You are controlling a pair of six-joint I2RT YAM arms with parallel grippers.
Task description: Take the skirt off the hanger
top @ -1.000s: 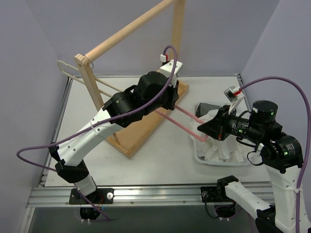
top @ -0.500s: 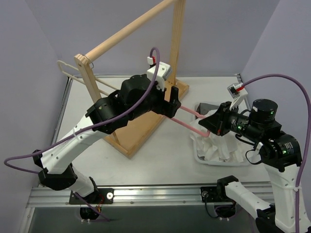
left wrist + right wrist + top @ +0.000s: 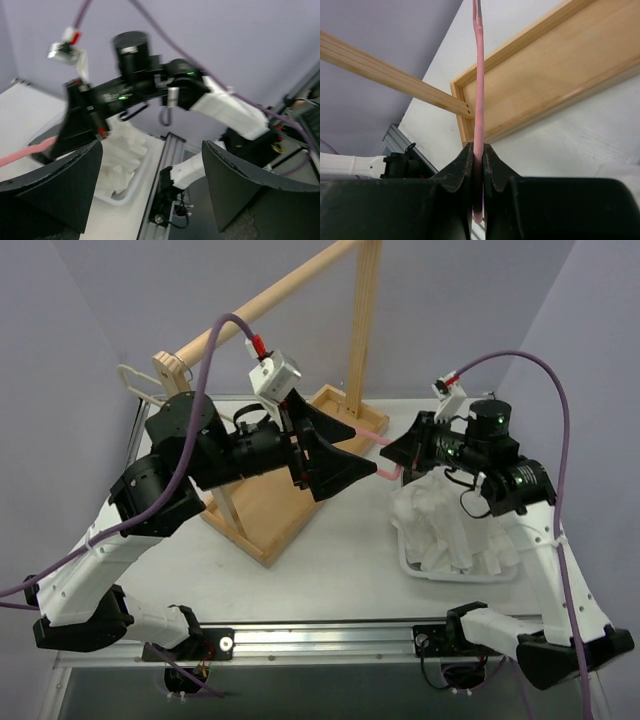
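Here right tool (image 3: pixel 476 152) clamps pink hanger (image 3: pixel 479 90) near wooden rack (image 3: pixel 560 70); left tool (image 3: pixel 363 450) gapes empty.

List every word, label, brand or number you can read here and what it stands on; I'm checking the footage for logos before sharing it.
No text can be read in any view.
Black right arm: only green lights, no lettering that shows.
White wrist-camera housing: any marking is too small to tell.
Pink plastic hanger, wooden rack, white skirt: no print visible.
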